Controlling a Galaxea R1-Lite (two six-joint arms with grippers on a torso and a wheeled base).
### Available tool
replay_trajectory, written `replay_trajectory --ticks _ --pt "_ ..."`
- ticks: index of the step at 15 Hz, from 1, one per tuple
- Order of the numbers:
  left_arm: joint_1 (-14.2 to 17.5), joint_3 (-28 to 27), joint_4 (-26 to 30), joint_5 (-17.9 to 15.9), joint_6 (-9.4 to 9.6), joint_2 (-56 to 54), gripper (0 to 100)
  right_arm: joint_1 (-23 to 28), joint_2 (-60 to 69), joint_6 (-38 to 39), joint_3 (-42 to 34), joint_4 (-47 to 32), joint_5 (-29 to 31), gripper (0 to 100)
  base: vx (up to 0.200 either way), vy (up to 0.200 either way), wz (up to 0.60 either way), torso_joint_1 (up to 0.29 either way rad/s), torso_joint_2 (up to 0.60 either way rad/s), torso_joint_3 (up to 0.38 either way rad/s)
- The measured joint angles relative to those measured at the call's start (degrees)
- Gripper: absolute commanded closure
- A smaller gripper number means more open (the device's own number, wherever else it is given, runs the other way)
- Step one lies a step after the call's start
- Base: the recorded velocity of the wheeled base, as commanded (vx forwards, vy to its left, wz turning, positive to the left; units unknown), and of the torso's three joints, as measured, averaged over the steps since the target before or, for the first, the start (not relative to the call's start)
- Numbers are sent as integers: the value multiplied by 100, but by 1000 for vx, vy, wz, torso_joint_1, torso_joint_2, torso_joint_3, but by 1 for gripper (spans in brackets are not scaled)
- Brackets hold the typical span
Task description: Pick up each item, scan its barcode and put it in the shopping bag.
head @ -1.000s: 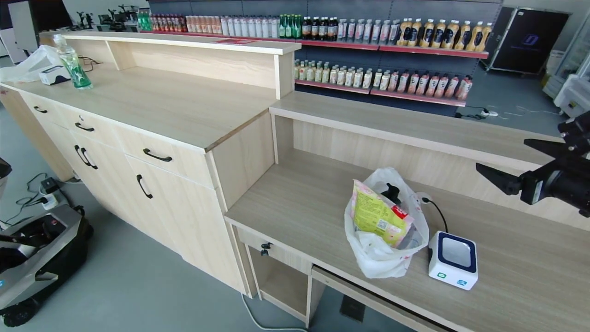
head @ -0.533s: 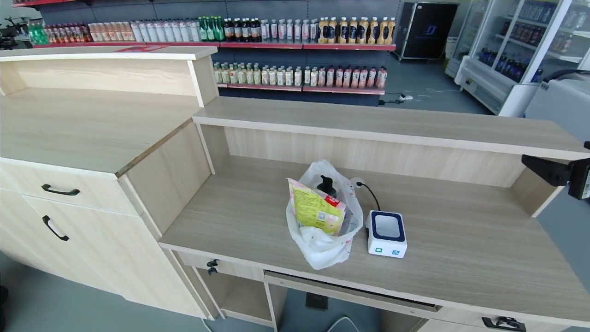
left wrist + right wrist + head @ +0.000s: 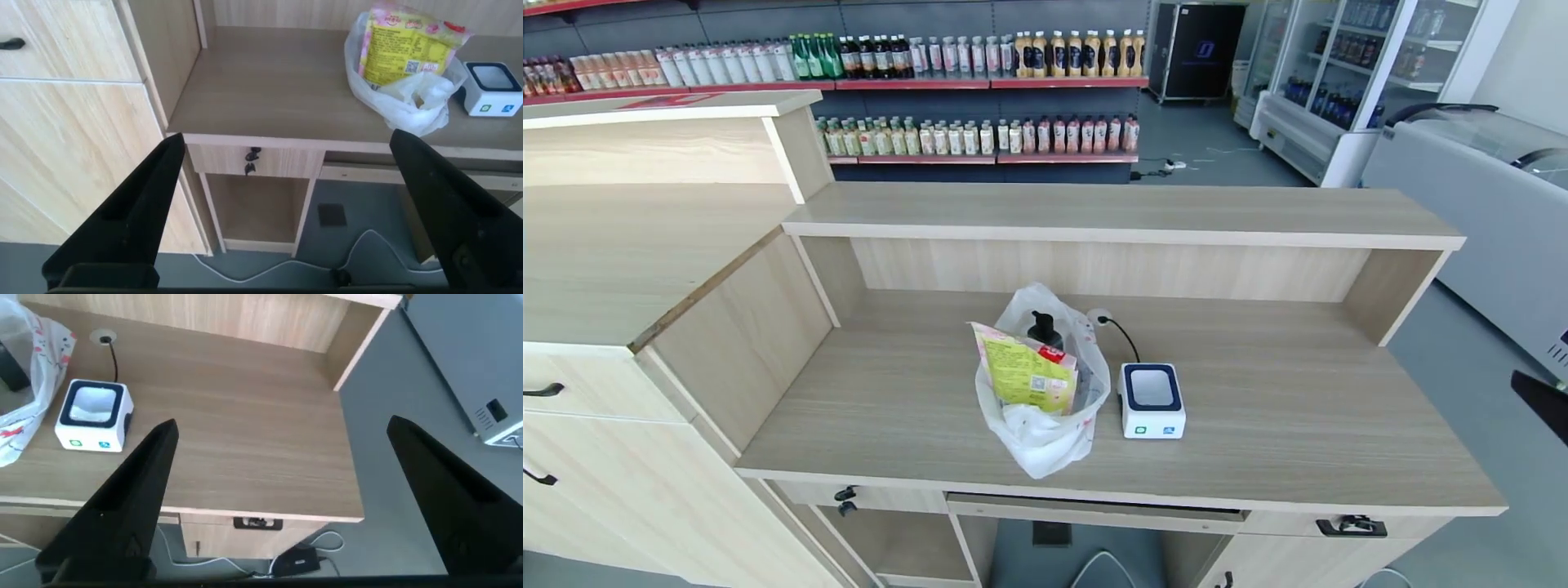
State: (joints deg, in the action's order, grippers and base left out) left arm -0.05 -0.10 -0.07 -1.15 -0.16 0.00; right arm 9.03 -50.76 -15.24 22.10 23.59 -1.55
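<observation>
Bag (image 3: 1039,429): white plastic, mid-frame; yellow snack pack (image 3: 1025,377) + black pump top (image 3: 1044,327) poke out.
L gripper (image 3: 286,137): your jaws wide apart, empty.
R gripper (image 3: 282,423): same.

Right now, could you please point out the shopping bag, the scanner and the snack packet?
shopping bag (image 3: 1037,443): head view, white lower front.
scanner (image 3: 1152,386): head view, top window.
snack packet (image 3: 1023,374): head view, yellow face.

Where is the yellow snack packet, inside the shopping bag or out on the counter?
Inside: the yellow snack packet stands in the shopping bag, its top sticking out above the rim.
</observation>
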Motion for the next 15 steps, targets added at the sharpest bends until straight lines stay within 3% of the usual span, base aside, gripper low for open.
replay_trajectory --ticks 7,11,15 --pt "5 0 0 0 0 0 0 -584 2356 722 -1965 -378 166 0 0 0 0 0 0 0" --pt "5 0 0 0 0 0 0 -807 3823 1123 -2181 -1812 204 0 0 0 0 0 0 0" --pt "5 0 0 0 0 0 0 -890 4818 1196 -2205 -2326 -33 0 0 0 0 0 0 0"
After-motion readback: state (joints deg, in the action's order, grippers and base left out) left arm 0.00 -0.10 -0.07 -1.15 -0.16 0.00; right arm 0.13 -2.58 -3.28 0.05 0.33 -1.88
